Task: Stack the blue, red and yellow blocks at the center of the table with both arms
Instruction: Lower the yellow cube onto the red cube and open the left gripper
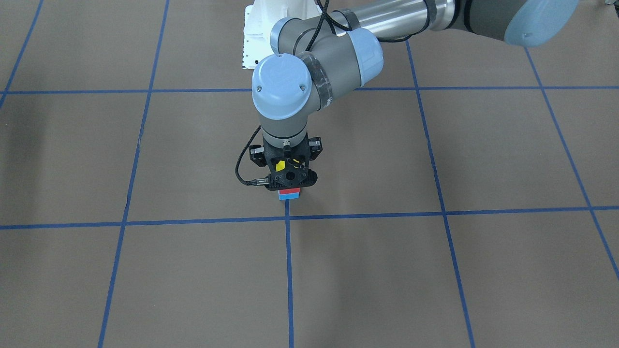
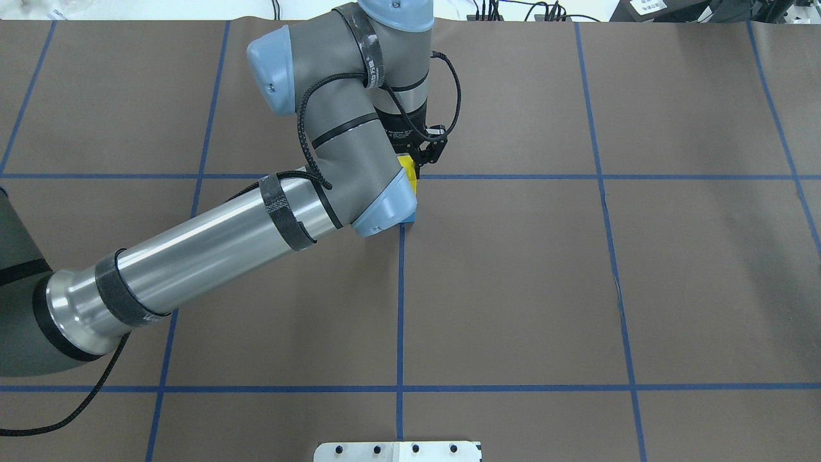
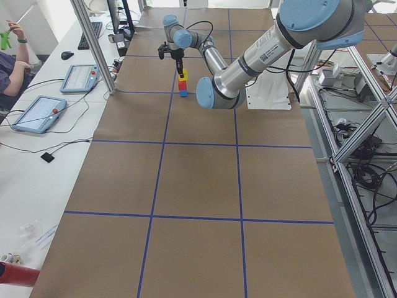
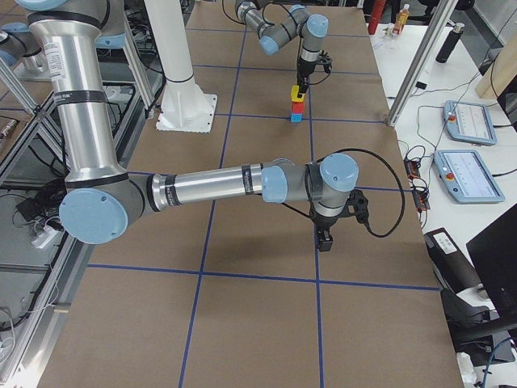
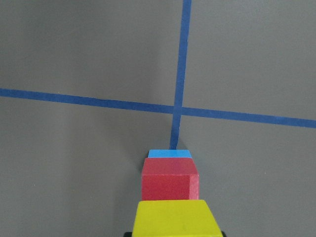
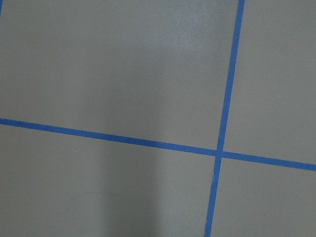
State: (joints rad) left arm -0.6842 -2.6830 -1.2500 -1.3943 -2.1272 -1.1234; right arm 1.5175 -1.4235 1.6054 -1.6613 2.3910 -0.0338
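Note:
A stack stands at the table's center by a blue tape cross: the blue block (image 1: 289,197) at the bottom, the red block (image 1: 289,192) on it, the yellow block (image 5: 173,217) not yet on top. The stack also shows in the exterior left view (image 3: 183,84). My left gripper (image 1: 289,186) points straight down over the stack, shut on the yellow block (image 2: 409,178), which is held just above the red block (image 5: 170,180). My right gripper (image 4: 325,240) hangs low over bare table, well away from the stack. I cannot tell whether it is open or shut.
The robot's white base plate (image 2: 397,451) sits at the near table edge. Operator tablets (image 4: 466,121) and metal frame posts (image 3: 93,46) stand along the far side. Blue tape lines (image 6: 217,150) grid the brown table cover.

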